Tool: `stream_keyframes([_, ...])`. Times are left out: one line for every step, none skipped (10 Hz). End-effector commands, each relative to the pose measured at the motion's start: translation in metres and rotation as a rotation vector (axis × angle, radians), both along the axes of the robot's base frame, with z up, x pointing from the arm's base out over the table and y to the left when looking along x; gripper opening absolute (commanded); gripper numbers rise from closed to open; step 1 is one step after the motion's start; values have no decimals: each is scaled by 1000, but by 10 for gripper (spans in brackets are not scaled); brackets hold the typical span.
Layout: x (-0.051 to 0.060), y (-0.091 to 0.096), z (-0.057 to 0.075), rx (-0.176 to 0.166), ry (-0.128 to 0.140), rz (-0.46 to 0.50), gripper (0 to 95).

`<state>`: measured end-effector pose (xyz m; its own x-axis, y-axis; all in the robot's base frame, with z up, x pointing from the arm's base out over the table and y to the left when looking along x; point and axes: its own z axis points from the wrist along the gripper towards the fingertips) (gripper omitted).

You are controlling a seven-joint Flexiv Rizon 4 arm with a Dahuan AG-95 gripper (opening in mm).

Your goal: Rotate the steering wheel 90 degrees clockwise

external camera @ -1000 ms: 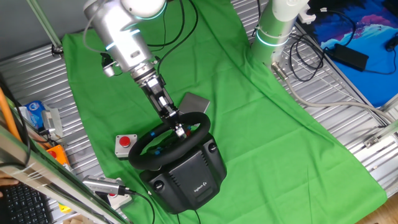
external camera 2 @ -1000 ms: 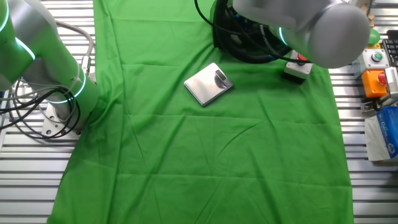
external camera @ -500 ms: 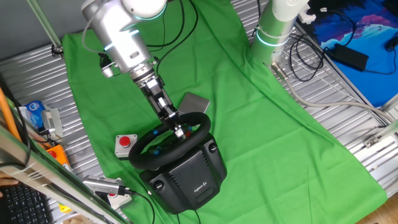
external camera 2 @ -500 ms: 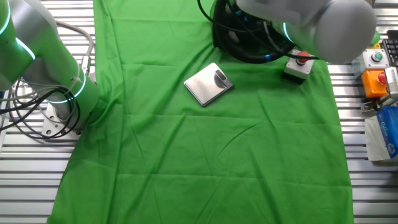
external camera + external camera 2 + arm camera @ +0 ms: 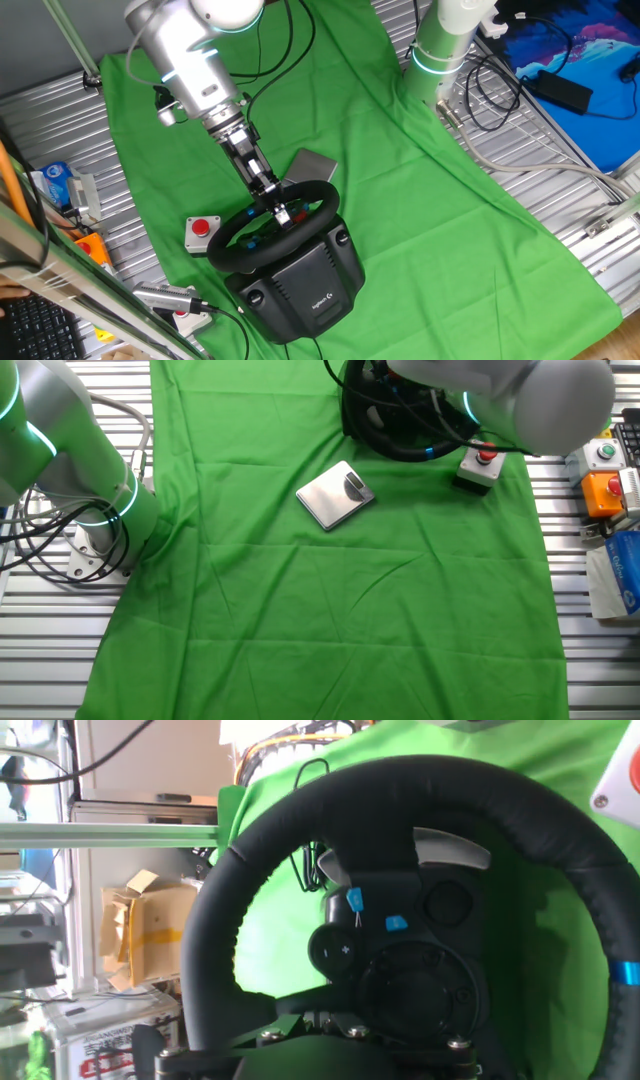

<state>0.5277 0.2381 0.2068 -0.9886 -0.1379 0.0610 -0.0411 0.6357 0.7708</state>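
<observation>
Green cloth covered the counter (image 5: 400,180) where the hand (image 5: 281,213), its grip impossible to judge, met the steering wheel (image 5: 275,228); it risked slipping off mid-turn.

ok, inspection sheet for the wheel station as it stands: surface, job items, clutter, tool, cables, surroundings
Surface: green cloth over a slatted metal table.
Job's things: steering wheel on its black base, at the cloth's edge.
Clutter: grey box with red push button beside the wheel; flat silver plate on the cloth.
Tool: tool inside the wheel's rim; jaws not discernible.
Cables: black bundle behind the wheel; more by the second arm's base.
Surroundings: cardboard boxes, blue cloth.
</observation>
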Motion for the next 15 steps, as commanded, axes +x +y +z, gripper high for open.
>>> stream_keyframes([-1,-1,0,2,7,9,0])
stream_keyframes([-1,-2,2,0,9,10,0])
stream_keyframes([-1,-2,2,-1,8,14,0])
stream_keyframes([-2,-3,3,-1,9,18,0])
stream_keyframes([-5,-6,5,-5,11,31,0])
stream_keyframes([-7,-8,7,-7,14,36,0])
stream_keyframes([-10,-10,9,-8,21,41,0])
stream_keyframes([-12,-12,10,-7,26,41,0])
stream_keyframes([-17,-14,13,-3,43,43,0])
stream_keyframes([-20,-13,15,-6,57,41,0])
stream_keyframes([-24,-12,16,-10,62,39,0])
stream_keyframes([-30,-12,15,-9,59,40,0])
stream_keyframes([-33,-12,13,-8,56,41,0])
stream_keyframes([-41,-12,11,-4,53,36,0])
stream_keyframes([-43,-11,10,1,53,31,0])
